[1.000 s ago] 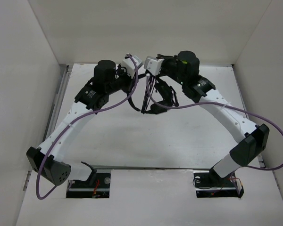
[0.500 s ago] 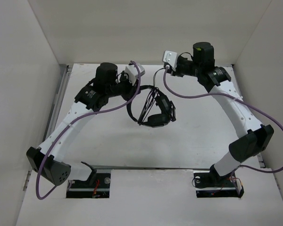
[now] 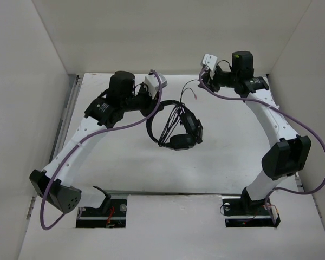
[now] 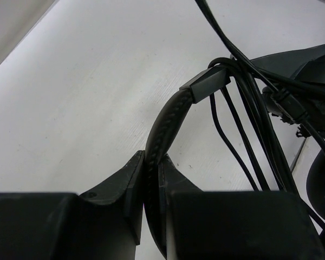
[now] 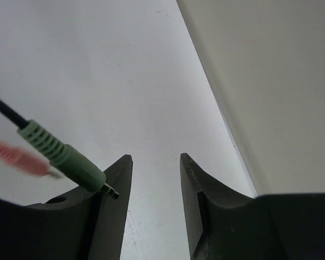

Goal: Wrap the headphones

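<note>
Overhead and wrist views. The headphones [image 3: 176, 129] sit between the 2 arms, over the far half of the white surface [image 3: 151, 168]. The left tool [image 4: 150, 165] is clamped on the padded band [image 4: 168, 116], which is pinched between both fingers. Several turns of the thin black cable [image 4: 244, 108] cross the band's end beside the earcup [image 3: 181, 142]. Whether the earcup touches the surface cannot be told. The right tool [image 5: 154, 179] is well apart near the far edge, just right of the middle, jaws parted with nothing between them. The green plug [image 5: 65, 154] and pink plug [image 5: 19, 157] hang just beside 1 finger, though contact cannot be told.
</note>
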Controlling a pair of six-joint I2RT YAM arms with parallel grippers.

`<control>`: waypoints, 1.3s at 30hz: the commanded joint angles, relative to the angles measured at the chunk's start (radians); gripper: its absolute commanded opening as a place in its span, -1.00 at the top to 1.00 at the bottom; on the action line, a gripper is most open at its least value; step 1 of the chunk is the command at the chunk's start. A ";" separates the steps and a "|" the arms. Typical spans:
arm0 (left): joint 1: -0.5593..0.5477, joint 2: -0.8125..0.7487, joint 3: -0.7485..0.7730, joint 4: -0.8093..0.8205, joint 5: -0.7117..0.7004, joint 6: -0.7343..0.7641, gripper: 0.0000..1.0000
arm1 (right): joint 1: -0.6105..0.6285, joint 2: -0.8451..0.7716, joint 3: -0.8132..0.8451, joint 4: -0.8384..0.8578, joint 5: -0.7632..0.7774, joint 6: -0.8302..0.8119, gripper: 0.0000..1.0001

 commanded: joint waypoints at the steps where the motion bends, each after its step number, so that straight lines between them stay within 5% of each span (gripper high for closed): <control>1: -0.006 -0.006 0.070 0.029 0.075 -0.042 0.98 | -0.014 -0.005 0.004 0.071 -0.102 0.100 0.05; 21: 0.069 0.023 0.084 0.070 0.145 -0.164 0.96 | -0.107 -0.117 -0.276 0.261 -0.101 0.223 0.05; 27: 0.074 0.040 0.001 0.121 0.107 -0.165 0.96 | -0.106 -0.212 -0.409 0.436 -0.079 0.370 0.11; 35: 0.063 0.112 -0.177 0.300 -0.063 -0.194 0.96 | -0.040 -0.338 -0.588 0.735 0.259 0.577 0.00; 39: 0.072 0.169 -0.234 0.404 -0.162 -0.237 0.96 | -0.035 -0.358 -0.591 0.749 0.273 0.651 -0.01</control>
